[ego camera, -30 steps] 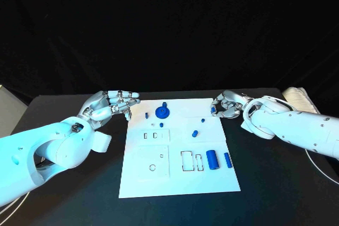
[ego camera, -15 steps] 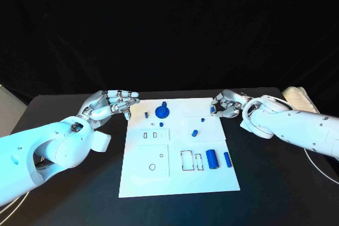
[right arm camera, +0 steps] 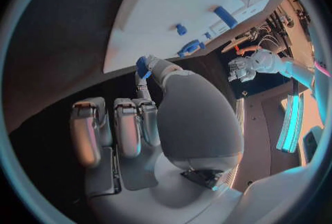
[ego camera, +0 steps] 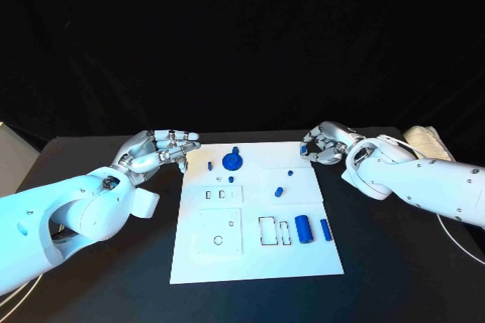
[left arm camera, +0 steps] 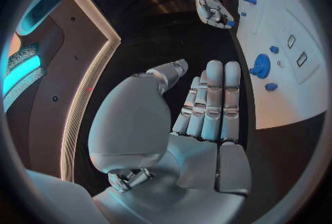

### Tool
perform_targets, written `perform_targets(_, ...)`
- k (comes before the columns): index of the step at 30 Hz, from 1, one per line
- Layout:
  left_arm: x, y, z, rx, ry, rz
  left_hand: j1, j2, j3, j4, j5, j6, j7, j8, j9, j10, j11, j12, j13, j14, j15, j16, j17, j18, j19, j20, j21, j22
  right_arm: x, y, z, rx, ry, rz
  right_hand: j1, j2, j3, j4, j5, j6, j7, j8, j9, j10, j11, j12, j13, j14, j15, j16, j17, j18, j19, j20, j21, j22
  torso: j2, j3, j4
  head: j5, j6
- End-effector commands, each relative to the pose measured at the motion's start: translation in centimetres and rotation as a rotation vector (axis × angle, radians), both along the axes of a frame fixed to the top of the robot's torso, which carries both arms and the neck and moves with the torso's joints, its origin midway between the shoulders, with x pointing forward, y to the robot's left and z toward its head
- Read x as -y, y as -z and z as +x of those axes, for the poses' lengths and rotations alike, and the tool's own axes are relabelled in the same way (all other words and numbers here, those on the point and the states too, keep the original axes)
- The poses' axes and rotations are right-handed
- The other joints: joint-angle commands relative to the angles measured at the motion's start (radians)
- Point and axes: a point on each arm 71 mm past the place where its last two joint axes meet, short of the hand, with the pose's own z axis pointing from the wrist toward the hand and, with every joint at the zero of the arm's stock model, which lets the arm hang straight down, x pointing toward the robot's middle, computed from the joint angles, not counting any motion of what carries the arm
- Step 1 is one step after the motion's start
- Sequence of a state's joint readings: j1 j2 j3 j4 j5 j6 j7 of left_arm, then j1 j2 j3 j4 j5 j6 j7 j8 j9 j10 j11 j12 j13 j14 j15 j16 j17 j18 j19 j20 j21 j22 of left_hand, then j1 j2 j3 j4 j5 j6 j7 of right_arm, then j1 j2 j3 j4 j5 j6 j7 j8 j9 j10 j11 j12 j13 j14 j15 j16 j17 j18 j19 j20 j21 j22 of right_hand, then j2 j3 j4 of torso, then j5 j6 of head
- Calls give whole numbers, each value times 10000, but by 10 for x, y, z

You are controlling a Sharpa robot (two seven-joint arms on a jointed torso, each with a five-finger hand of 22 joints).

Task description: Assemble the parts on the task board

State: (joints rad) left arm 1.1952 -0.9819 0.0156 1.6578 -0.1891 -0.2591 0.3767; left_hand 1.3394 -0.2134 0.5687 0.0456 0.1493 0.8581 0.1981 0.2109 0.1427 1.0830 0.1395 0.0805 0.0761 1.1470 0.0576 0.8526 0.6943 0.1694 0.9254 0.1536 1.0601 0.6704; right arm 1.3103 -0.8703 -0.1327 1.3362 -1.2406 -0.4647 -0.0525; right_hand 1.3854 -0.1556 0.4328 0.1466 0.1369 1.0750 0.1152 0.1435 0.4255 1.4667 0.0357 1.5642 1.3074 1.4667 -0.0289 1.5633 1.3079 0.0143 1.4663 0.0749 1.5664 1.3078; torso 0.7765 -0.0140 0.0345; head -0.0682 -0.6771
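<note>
The white task board (ego camera: 253, 256) lies in the middle of the black table. On it sit a round blue part (ego camera: 233, 160), small blue pegs (ego camera: 278, 191) and two blue cylinders (ego camera: 303, 228). My right hand (ego camera: 325, 145) hovers at the board's far right corner and pinches a small blue part (right arm camera: 143, 65) between thumb and a finger; the left wrist view shows that part (left arm camera: 229, 23) at the fingertips too. My left hand (ego camera: 157, 150) hangs beside the board's far left corner, fingers (left arm camera: 211, 99) straight and holding nothing. The board (left arm camera: 290, 86) lies just beside them.
A cream bundle (ego camera: 430, 142) lies at the table's far right, behind my right arm. A pale box (ego camera: 8, 155) stands at the left edge. A thin cable (ego camera: 451, 232) runs along the table on the right.
My right hand has drifted slightly toward the far edge of the board with the small blue part in its pinch. The left hand has stayed put.
</note>
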Motion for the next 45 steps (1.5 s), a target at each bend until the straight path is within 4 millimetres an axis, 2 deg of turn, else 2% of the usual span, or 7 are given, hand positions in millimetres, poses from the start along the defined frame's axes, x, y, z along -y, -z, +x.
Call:
perform_targets(1,2,-1,0,46,165,-48,-1,88,36,0,31,-10,40,52,17,-82,-14,43,12,-81,3,31,-9,117,-54,21,69,12,-8,-12,-4,336,701,180,17,83,79,2,-30,95,-85,98,177,1041,-69,65,2634,1023,-86,50,2548,-143,1045,-42,44,2630,-19,-7,-8,9,16)
perform_targets(8,4,0,3,32,176,-39,-5,87,36,1,29,-10,40,53,18,-81,-14,45,12,-82,3,34,-12,117,-57,22,71,12,-54,-18,-18,89,218,509,-2,113,163,-26,39,105,-108,141,204,1041,-91,65,2634,1024,-99,51,2552,-143,1045,-52,44,2630,-102,-39,-10,130,-16)
perform_targets(16,11,3,6,-33,219,-21,-10,86,35,4,27,-8,39,55,19,-79,-14,48,13,-83,4,37,-14,114,-49,22,82,27,-114,-2,-41,-500,-562,662,-60,116,205,-23,96,77,-102,155,218,1041,-91,65,2634,1016,-104,40,2517,-143,1045,-60,44,2630,-139,-114,-17,215,-106)
perform_targets(18,11,3,7,-46,207,-10,-17,86,32,9,26,-7,40,56,20,-78,-14,50,13,-82,5,40,-16,114,-50,23,85,28,-127,1,-46,-534,-778,565,-60,116,205,-23,96,77,-102,155,218,1041,-91,65,2634,1016,-104,40,2517,-143,1045,-60,44,2630,-131,-104,-25,250,-109)
perform_targets(24,12,3,7,-79,187,16,-17,86,32,9,26,-7,40,56,20,-78,-14,50,13,-82,5,40,-16,114,-50,23,85,28,-156,15,-57,-617,-1223,202,-126,93,213,-12,113,65,-102,170,230,1041,-90,65,2634,1013,-104,36,2503,-143,1045,-63,44,2630,-129,-142,-23,306,-188)
perform_targets(39,11,3,6,-114,181,62,-35,85,28,20,23,-2,42,61,23,-75,-12,57,14,-82,7,50,-20,114,-55,24,92,31,-195,37,-71,-662,-1756,-131,-456,-15,188,102,108,19,-106,225,271,1041,-93,65,2634,1008,-108,29,2482,-143,1045,-68,44,2630,-119,-111,-32,329,-342)
perform_targets(45,13,4,7,-116,209,74,-35,85,28,20,23,-2,42,61,23,-75,-12,57,14,-82,7,50,-20,114,-55,24,92,31,-202,39,-73,-668,-1872,-238,-478,-42,182,100,109,15,-111,233,276,1041,-95,65,2634,1011,-109,32,2493,-143,1045,-69,44,2630,-125,-122,-43,302,-353)
